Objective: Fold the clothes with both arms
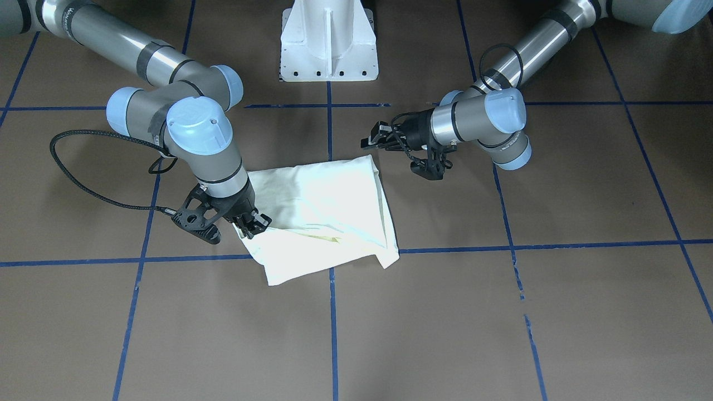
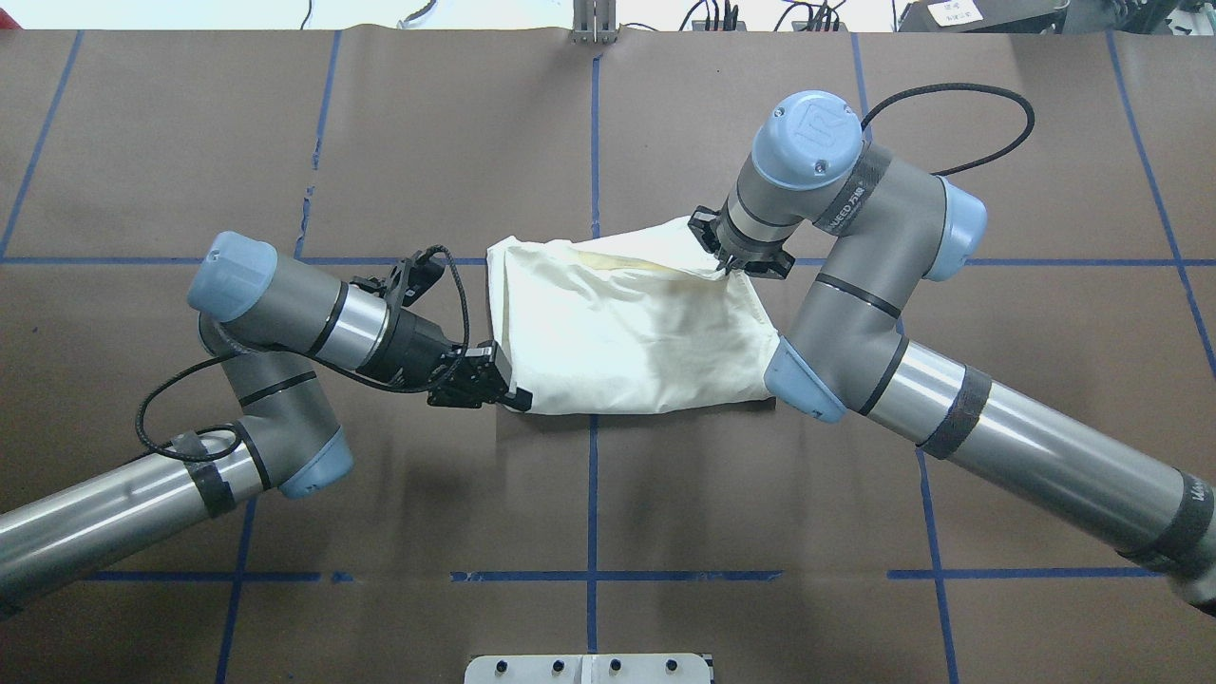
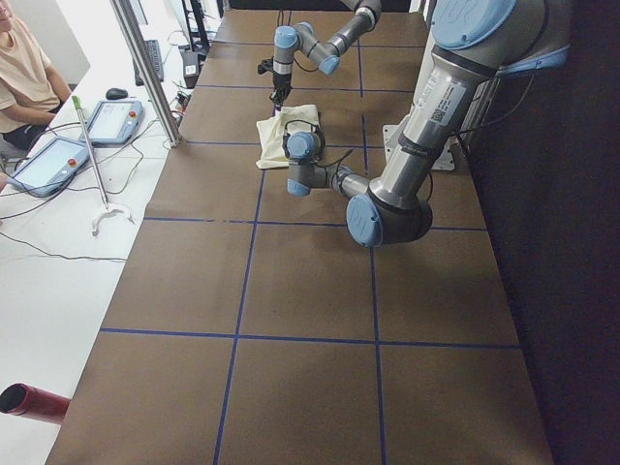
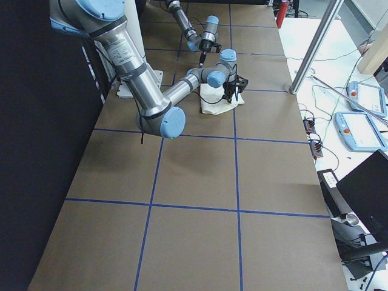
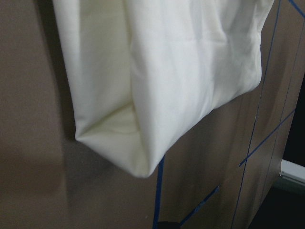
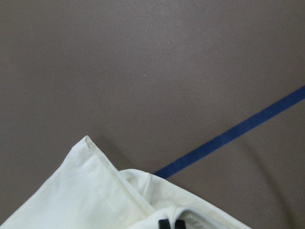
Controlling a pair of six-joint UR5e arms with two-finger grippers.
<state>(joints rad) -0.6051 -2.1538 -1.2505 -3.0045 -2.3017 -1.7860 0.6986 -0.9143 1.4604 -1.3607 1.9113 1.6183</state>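
The cream shirt [image 1: 328, 206] [image 2: 627, 332] lies folded into a rough rectangle at the middle of the brown table, plain side up, print hidden. My right gripper [image 1: 255, 223] [image 2: 727, 264] points down at the shirt's far edge. It is shut on a pinch of that edge, and in the right wrist view its fingertips [image 6: 165, 223] sit close together on the cloth [image 6: 86, 195]. My left gripper [image 1: 372, 139] [image 2: 508, 378] stands open and level beside the shirt's near corner on my left, holding nothing. The left wrist view shows that corner [image 5: 143, 167] slightly raised, casting a shadow.
The white pedestal base [image 1: 328, 44] [image 2: 589, 668] stands at the table's near edge, behind the shirt. Blue tape lines [image 1: 333, 334] grid the brown surface. Beyond the far edge sit a person [image 3: 19, 68], two teach pendants [image 3: 107, 121] and a metal post [image 3: 145, 68].
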